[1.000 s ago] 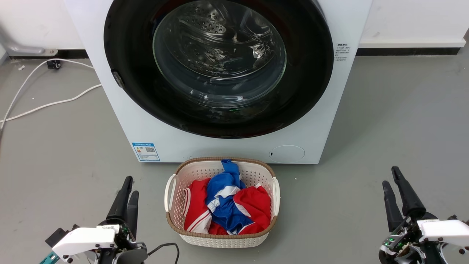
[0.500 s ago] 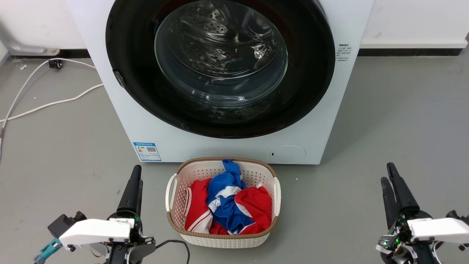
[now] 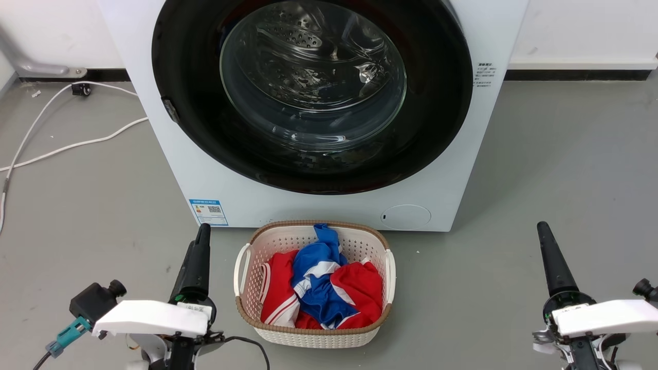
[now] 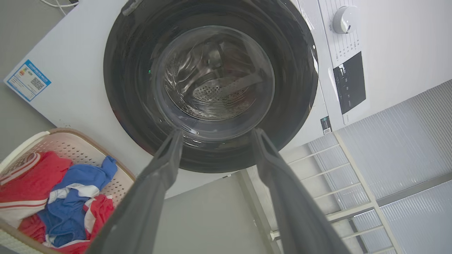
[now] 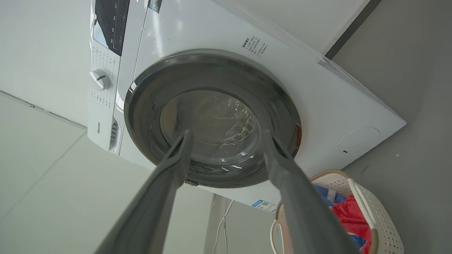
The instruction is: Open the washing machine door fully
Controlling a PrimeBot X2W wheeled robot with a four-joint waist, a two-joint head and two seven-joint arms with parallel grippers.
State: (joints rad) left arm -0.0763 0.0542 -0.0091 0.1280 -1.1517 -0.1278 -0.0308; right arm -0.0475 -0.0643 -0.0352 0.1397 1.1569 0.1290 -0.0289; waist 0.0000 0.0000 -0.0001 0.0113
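The washing machine (image 3: 462, 164) is seen on the grey floor (image 3: 565, 154), its door (image 3: 195, 123) shut flush against the front. A laundry basket (image 3: 244, 262) of clothes is set just before it. The left gripper (image 3: 203, 231) and right gripper (image 3: 543, 229) are held low at either side, jaws apart.

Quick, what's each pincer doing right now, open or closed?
Left pincer: open, holding nothing.
Right pincer: open, holding nothing.
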